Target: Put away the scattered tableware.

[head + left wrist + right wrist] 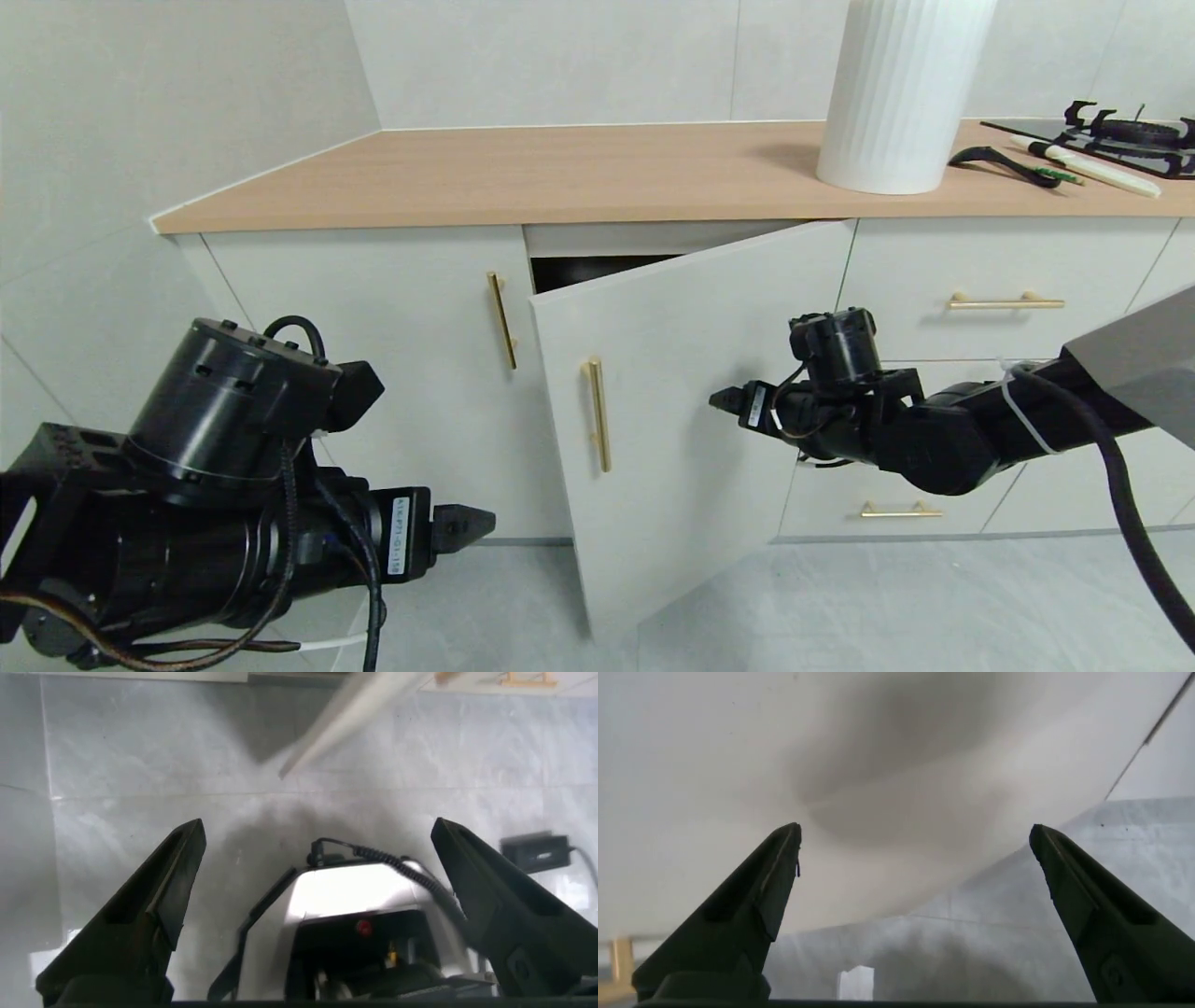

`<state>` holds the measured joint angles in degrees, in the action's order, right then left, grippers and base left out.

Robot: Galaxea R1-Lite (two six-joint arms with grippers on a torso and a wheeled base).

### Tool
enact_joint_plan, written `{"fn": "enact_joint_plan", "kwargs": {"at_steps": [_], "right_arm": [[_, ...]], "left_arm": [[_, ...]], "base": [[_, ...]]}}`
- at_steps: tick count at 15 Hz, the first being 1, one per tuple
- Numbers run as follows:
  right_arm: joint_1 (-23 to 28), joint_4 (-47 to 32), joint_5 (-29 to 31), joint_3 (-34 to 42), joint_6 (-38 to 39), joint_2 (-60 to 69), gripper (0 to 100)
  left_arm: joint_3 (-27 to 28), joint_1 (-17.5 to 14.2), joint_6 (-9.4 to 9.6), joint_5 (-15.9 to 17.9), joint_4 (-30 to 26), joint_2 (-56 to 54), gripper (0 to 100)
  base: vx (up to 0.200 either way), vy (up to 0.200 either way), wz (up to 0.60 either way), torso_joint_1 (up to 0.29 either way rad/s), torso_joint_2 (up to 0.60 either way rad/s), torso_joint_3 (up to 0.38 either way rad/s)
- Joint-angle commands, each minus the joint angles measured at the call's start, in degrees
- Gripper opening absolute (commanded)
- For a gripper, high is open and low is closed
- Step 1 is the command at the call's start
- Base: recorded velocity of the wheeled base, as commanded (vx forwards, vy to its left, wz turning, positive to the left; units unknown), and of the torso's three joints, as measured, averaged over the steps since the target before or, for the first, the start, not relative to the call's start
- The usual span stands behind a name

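Countertop [523,173] of pale wood runs above the ajar cabinet door [691,373], which serves as the landmark throughout. The door swings out on its right-hand hinges, with a dark gap showing along its top edge. Up and to the right of the door, a ribbed white container [896,93] stands on the counter. The right gripper [724,401] sits in front of the door's face, fingers spread wide and empty, as its wrist view confirms [915,840]. The left gripper [481,525] hangs below and to the left of the door's free edge, likewise spread and holding nothing [318,835].

The scattered tableware lies flat on the counter beyond the container, well up and to the right of the door: a white-handled utensil [1092,170], a black-handled utensil [1004,166] and a small green item [1060,175]. Their long axes run roughly left to right. The right arm is judged the nearer one. The door's brass handle [597,415] stands upright, left of the right gripper's fingers.
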<state>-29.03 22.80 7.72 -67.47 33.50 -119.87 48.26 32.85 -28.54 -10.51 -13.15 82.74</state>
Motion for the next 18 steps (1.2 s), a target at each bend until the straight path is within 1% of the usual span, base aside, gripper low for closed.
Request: {"fn": "enact_joint_plan", "kwargs": {"at_steps": [1, 5, 8, 10, 12, 14, 18], "right_arm": [[0.02, 0.14, 0.37, -0.46, -0.01, -0.63, 100], [0.02, 0.14, 0.63, -2.49, 2.80, -1.33, 100], [0.02, 0.06, 3.01, -5.12, 5.70, -2.83, 100], [0.02, 0.32, 3.27, -6.18, 6.75, -3.09, 100], [0.11, 2.25, 5.91, -8.73, 9.48, -4.85, 100], [0.37, 2.43, 8.10, -10.48, 9.65, -6.17, 100], [1.25, 2.43, 9.16, -12.07, 11.06, -7.13, 100]], "left_arm": [[-0.36, 0.02, 0.06, -0.04, 0.06, -0.03, 100], [-0.36, 0.02, -0.11, -0.04, 0.23, -0.03, 100], [-0.36, 0.02, -0.11, 0.05, 0.23, 0.06, 100], [-0.36, 0.02, -0.20, 0.05, 0.23, 0.14, 100], [-0.36, 0.02, -0.20, 0.14, 0.23, 0.14, 100], [-0.36, 0.02, -0.20, 0.14, 0.15, 0.14, 100], [-0.36, 0.02, -0.20, 0.14, 0.23, 0.14, 100]], "base": [[0.200, 0.000, 0.00, -0.002, 0.00, 0.007], [0.000, 0.000, 0.00, 0.000, 0.00, 0.000], [0.000, 0.000, 0.00, 0.000, 0.00, 0.000], [0.000, 0.000, 0.00, 0.000, 0.00, 0.000], [0.000, 0.000, 0.00, 0.000, 0.00, 0.000], [0.000, 0.000, 0.00, 0.000, 0.00, 0.000], [0.000, 0.000, 0.00, 0.000, 0.00, 0.000]]}}
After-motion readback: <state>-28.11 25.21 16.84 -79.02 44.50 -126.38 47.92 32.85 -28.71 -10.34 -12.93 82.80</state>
